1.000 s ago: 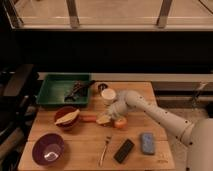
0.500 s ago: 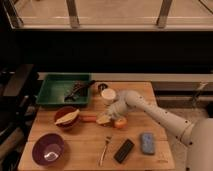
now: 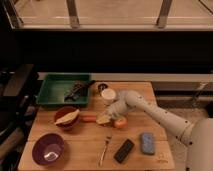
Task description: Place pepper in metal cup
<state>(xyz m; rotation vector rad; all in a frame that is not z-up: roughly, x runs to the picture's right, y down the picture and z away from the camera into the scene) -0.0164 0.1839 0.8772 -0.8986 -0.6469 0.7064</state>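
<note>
Single-arm robot at a wooden worktop (image 3: 85, 137), task at an early stage. The tool (image 3: 104, 119) is low over the worktop's middle with its fingers closed, at the right-hand end of the pepper (image 3: 89, 118). Whether they pinch the pepper's tip cannot be told. The pepper lies flat on the wood between the red bowl (image 3: 67, 120) and the round orange fruit (image 3: 120, 123), so no lift has been made. The metal cup (image 3: 101, 87) appears to be the small dark vessel towards the far edge, just beside the green tray (image 3: 50, 92) and behind a white cup (image 3: 108, 94); nothing shows in it. Remaining: a secure grasp, a lift, a carry towards the far edge, and a release into the cup.
</note>
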